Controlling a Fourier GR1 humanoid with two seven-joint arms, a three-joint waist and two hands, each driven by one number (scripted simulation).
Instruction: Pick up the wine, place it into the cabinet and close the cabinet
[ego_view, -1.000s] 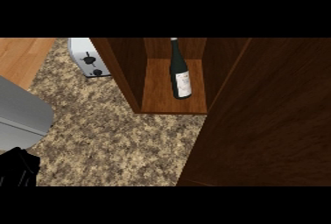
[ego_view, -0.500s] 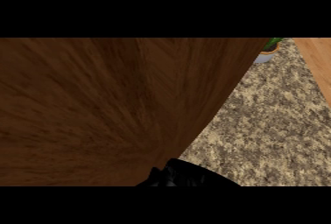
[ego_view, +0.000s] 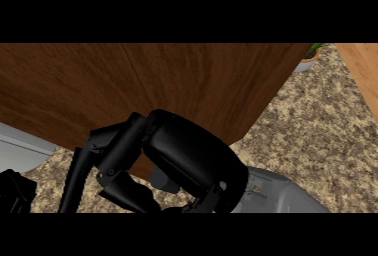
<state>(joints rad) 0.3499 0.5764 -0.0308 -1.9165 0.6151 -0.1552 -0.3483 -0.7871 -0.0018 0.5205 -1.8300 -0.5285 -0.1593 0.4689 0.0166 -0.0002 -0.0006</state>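
A brown wooden cabinet door (ego_view: 148, 85) fills the view from 9 o'clock across to 1 o'clock. Its right edge slants down from 1 o'clock toward the centre. The wine does not show; the door covers whatever lies behind it, and whether the door is fully closed cannot be told.

The right hand (ego_view: 193, 157) sits just below centre, toward 6 o'clock, with its black back facing up. Its grey forearm (ego_view: 284, 195) comes in from 5 o'clock. The fingers (ego_view: 111, 145) point toward 8 o'clock; they are apart, partly bent, and clamped on nothing that can be seen. They lie over the door's lower edge, but contact with the wood cannot be confirmed.

The left hand (ego_view: 15, 192) shows only as a small black shape at 8 o'clock, at the view's edge; its state cannot be told.

The speckled counter (ego_view: 317, 125) is bare from 2 to 4 o'clock. A pot (ego_view: 306, 64) with green leaves stands at 1 o'clock, just beside the door's corner. A pale wood strip (ego_view: 363, 75) runs along 2 o'clock. A grey slab (ego_view: 22, 147) lies at 9 o'clock, under the door's lower edge.
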